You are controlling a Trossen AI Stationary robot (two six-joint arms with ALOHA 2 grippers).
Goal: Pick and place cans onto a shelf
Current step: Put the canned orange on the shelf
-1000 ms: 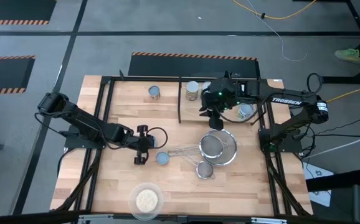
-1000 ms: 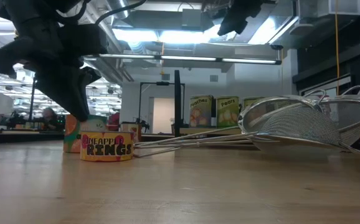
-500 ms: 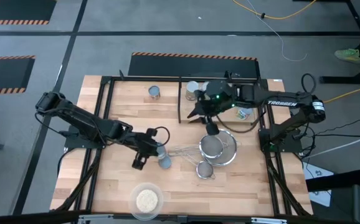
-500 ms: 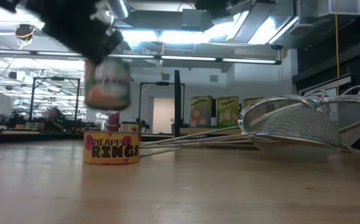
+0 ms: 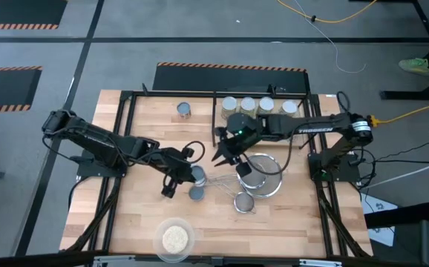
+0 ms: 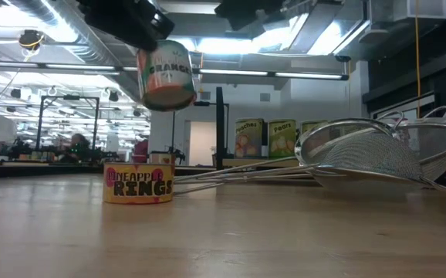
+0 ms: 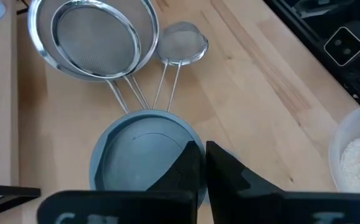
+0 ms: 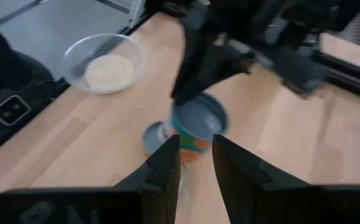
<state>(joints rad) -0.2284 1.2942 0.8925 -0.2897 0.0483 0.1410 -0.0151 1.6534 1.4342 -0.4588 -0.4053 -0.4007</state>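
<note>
My left gripper point(image 5: 187, 176) is shut on an orange-labelled can point(image 6: 167, 75) with a blue-grey top point(image 7: 144, 155), lifted above the table's middle. Below it a short "pineapple rings" can point(image 6: 138, 184) stands on its base on the table point(image 5: 197, 193). My right gripper point(image 5: 224, 153) hovers open just right of the held can, which shows beyond its fingers in the right wrist view point(image 8: 195, 127); nothing is between them. Several cans point(image 5: 247, 105) stand on the shelf point(image 5: 266, 126) at the far right. One can point(image 5: 184, 110) stands on the table left of the shelf. My left gripper pinches the can's top rim point(image 7: 186, 152), one finger point(image 7: 189, 168) over the lid and the other outside the wall. The fingers slant down from the table's left. The can hangs tilted below them, clear of the table.
Two wire strainers point(image 5: 263, 174) and a smaller one point(image 5: 244, 202) lie right of centre, their handles pointing toward the cans. A clear dish of grains point(image 5: 174, 239) sits at the near edge. Black rails point(image 5: 214, 122) edge the shelf.
My left gripper has lifted the orange-labelled can off the table from beside the pineapple can, carrying it up and a little toward the right, and the can has tipped. My right gripper has swung from over the shelf toward the table's middle, near the held can.
</note>
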